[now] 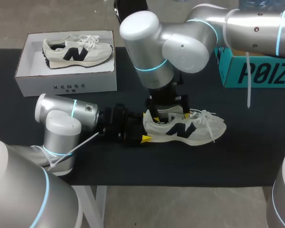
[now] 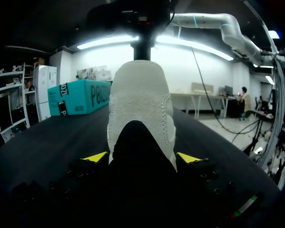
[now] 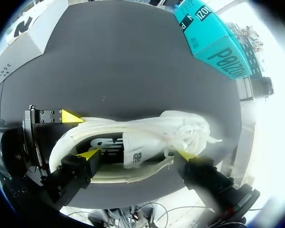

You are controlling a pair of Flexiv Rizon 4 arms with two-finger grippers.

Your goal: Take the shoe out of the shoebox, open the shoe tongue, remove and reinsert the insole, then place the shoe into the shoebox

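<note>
My left jaws are closed on the heel of the shoe point(image 1: 190, 129), which stands on its sole on the desk point(image 1: 256, 156), well apart from the shoebox point(image 1: 66, 88). I judge this grip steadies it while my right jaws hang open over its mouth. The shoe is off-white with loose laces point(image 3: 192, 135) and a dark insole point(image 3: 106, 145) inside.

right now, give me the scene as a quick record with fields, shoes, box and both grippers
loose shoe: on its sole on the table, outside the box
left gripper: shut on the loose shoe's heel
right gripper: open, fingers wide apart over the loose shoe's middle
shoebox: open, at the table's far left
second shoe: lying inside the shoebox
teal box: at the table's far right
</note>
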